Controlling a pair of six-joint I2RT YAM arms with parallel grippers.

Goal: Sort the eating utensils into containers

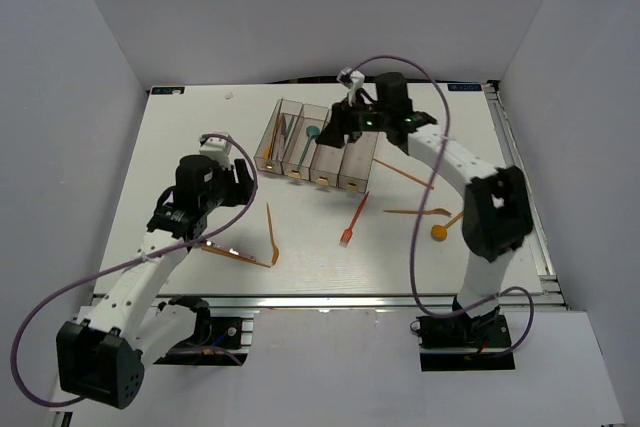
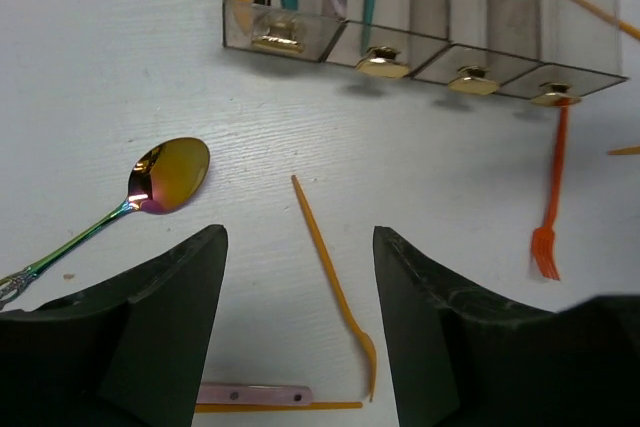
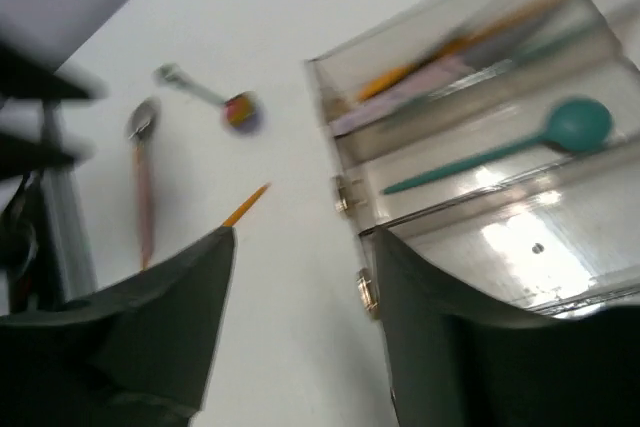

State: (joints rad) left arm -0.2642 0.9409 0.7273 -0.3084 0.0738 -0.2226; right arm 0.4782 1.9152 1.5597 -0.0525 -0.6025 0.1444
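Note:
The containers (image 1: 325,175) stand in a row at the table's middle back. A teal spoon (image 3: 500,152) lies in the second bin, and orange and pink utensils lie in the bin beside it. My right gripper (image 1: 345,132) hovers open and empty over the bins' near ends (image 3: 345,197). My left gripper (image 2: 300,247) is open above the table, with an orange fork (image 2: 330,272) lying between its fingers, untouched. A rainbow metal spoon (image 2: 160,182) lies to its left and a red fork (image 2: 548,207) to its right.
A pink-handled spoon (image 2: 255,394) with an orange strip under it lies near the left gripper. Loose on the right side of the table are an orange spoon (image 1: 440,230) and two orange utensils (image 1: 405,174). White walls enclose the table.

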